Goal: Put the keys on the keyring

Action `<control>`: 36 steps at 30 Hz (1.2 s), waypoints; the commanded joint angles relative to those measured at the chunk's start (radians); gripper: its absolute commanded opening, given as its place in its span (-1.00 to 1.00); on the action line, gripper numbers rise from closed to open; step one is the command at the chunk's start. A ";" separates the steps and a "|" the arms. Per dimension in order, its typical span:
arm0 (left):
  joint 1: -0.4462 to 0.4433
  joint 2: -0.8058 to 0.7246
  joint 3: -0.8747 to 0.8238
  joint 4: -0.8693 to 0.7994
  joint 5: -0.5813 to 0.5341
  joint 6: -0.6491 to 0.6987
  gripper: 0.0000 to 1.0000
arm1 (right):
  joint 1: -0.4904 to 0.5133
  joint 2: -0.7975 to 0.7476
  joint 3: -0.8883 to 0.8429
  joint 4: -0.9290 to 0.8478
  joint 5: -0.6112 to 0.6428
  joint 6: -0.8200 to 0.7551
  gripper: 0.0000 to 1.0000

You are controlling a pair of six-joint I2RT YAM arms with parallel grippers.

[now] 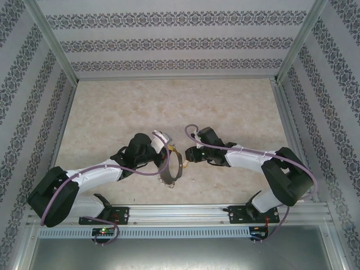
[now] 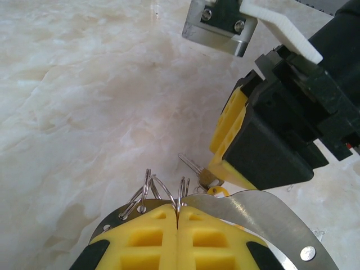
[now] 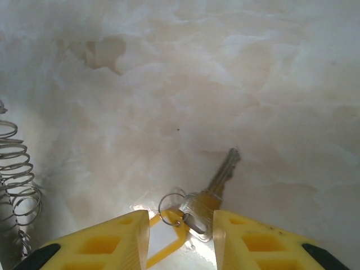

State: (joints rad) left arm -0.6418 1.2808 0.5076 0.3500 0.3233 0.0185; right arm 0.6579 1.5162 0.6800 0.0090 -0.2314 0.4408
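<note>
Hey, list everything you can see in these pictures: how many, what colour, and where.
key: one, gold head and silver blade, between the right gripper's fingers
tag: one, yellow, beside the key's head
keyring: one, grey metal band fringed with wire loops, at the left gripper
table: one, pale marble, under everything
walls: grey-and-white patterned, around the table
left arm and right arm: white and black, near edge
left gripper: yellow pads, closed on the keyring
right gripper: yellow pads either side of the key, grip unclear
</note>
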 commanded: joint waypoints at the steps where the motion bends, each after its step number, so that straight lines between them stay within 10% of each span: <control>1: 0.017 -0.033 -0.006 0.054 -0.011 -0.012 -1.00 | 0.013 0.030 0.037 -0.019 0.026 -0.073 -0.30; 36: 0.033 -0.038 -0.003 0.055 0.012 -0.026 -1.00 | 0.111 0.033 0.052 -0.064 0.159 -0.153 -0.32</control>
State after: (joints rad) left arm -0.6197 1.2572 0.5053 0.3519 0.3172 0.0067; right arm 0.7574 1.5902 0.7456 -0.0410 -0.0902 0.3088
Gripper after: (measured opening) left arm 0.047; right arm 0.338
